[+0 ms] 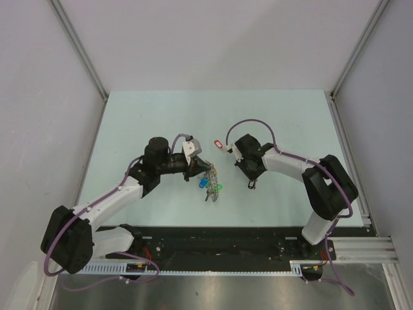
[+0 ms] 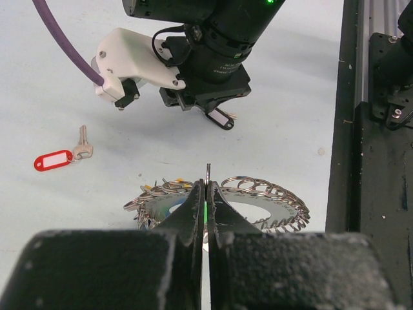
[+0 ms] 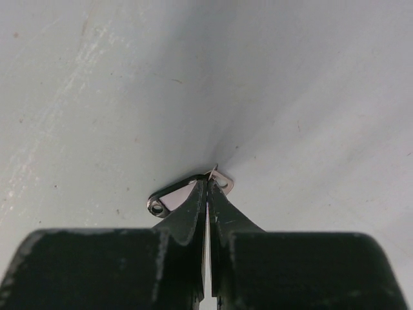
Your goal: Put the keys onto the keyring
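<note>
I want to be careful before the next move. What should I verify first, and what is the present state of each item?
1. Left tool shut on the keyring: ok, its wire shows between the tips.
2. Right tool shut on the black-tag key: ok.
3. Black-tag key lifted off the table: cannot tell.
4. Black-tag key brought to the keyring: not ok, the tools are apart.
5. Red-tag key out of the way: ok, it lies apart.

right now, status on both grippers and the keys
Left gripper shut on keyring. Right gripper shut on black-tagged key. Red-tagged key loose on table. Nothing blocking.
</note>
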